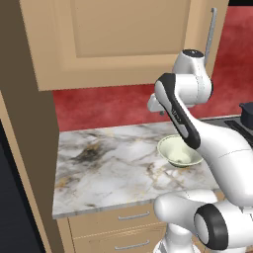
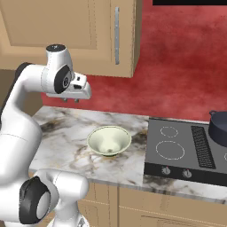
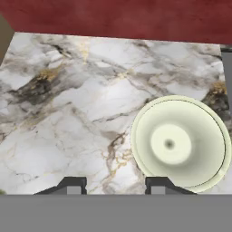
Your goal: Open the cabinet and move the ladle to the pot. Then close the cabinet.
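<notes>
Cabinet (image 2: pixel 66 26) door hangs shut above the marble counter (image 1: pixel 108 163), its grey bar handle (image 2: pixel 117 35) upright. Below it the gripper (image 2: pixel 71 99) hovers over the counter with jaws parted and nothing between them (a pale green bowl (image 3: pixel 179 142) sits just beside). The pot (image 2: pixel 218 126) rests on the stove (image 2: pixel 177 150).

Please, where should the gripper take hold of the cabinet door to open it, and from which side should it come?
Probably the long vertical bar handle at the cabinet door's right edge. Come straight at the front with the gripper turned so the fingers close across the bar.
</notes>
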